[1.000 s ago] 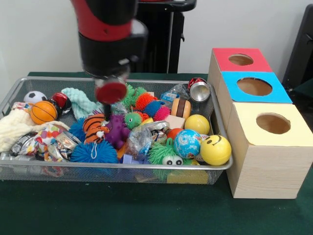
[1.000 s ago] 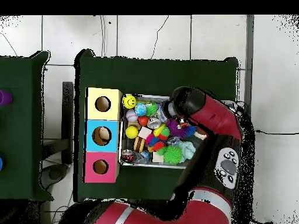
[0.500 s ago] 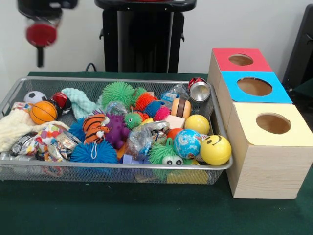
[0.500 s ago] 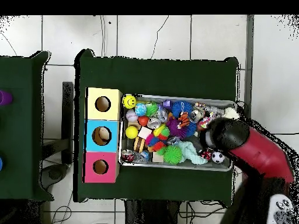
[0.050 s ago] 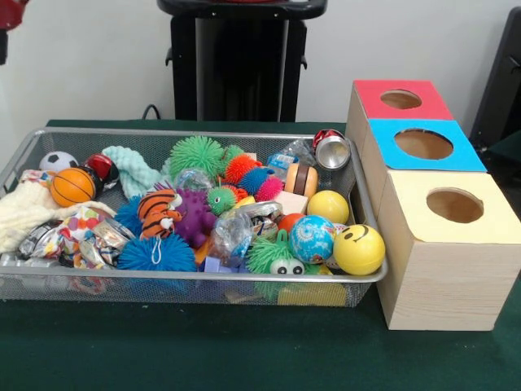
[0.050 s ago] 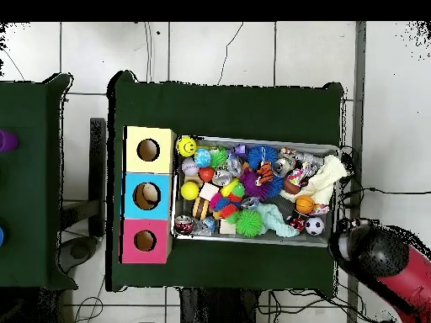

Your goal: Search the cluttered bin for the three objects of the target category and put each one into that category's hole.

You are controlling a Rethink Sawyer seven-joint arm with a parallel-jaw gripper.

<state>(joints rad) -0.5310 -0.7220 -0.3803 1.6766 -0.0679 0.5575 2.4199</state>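
Observation:
The wire mesh bin (image 5: 203, 275) is packed with toys: a yellow ball (image 5: 328, 206), a smiley ball (image 5: 359, 249), a blue globe ball (image 5: 311, 239), a basketball (image 5: 72, 186), a soccer ball (image 5: 57, 161), a green spiky ball (image 5: 195, 155), a blue spiky ball (image 5: 156, 254), a purple spiky toy (image 5: 195, 218) and a striped tiger toy (image 5: 156, 208). Only a sliver of my gripper (image 5: 3, 41) shows at the top left corner, high above the bin's left end. In the overhead view the arm's end (image 6: 362, 251) sits off the table, beyond the bin (image 6: 252, 240).
Three boxes with round holes stand in a row to the right of the bin: red (image 5: 400, 99) at the back, blue (image 5: 423, 145) in the middle, yellow (image 5: 456, 244) nearest. A white cloth (image 5: 20, 213) fills the bin's left end. A metal tin (image 5: 332, 151) lies at its far right corner.
The arm has risen out of the bin and swung away to the left of the front view, now almost out of frame. The toys lie as before.

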